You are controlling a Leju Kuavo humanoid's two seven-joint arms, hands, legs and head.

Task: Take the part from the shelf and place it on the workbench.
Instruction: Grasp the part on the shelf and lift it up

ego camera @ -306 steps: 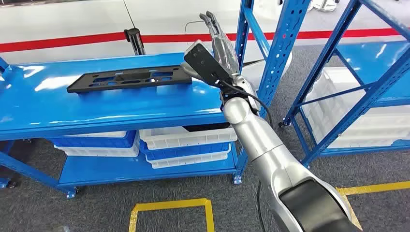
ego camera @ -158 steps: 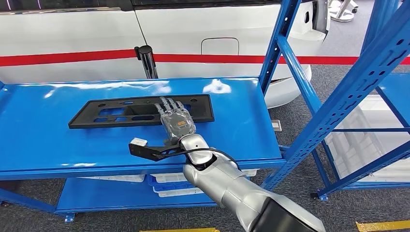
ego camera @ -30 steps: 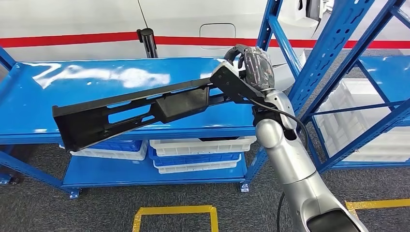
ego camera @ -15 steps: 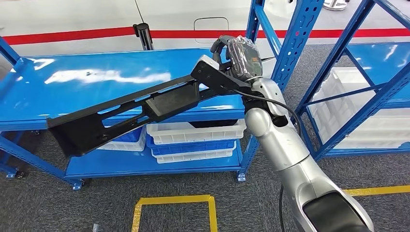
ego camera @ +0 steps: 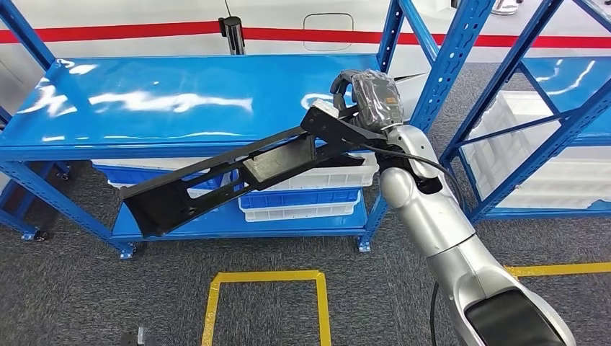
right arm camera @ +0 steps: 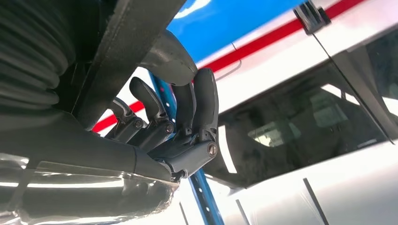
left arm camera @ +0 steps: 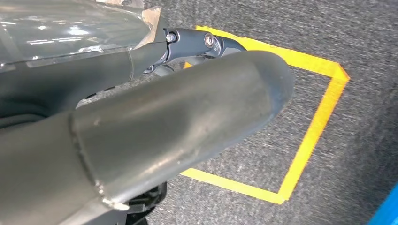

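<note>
Right hand [ego camera: 369, 97] gripping one end of part [ego camera: 238, 173], fingers [right arm camera: 197, 103] clamped on its edge. Part clear of blue shelf [ego camera: 144, 101], tilted down toward floor in front of it. Left hand [left arm camera: 141, 131] over yellow floor marking [left arm camera: 305, 136]; finger state unclear.

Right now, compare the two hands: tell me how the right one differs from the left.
The right hand is raised at shelf height and grips one end of the long black part, fingers curled over its edge. The left hand hangs low over the grey floor and yellow tape square, holding nothing that shows. Both have dark grey thumbs and fingers.
</note>
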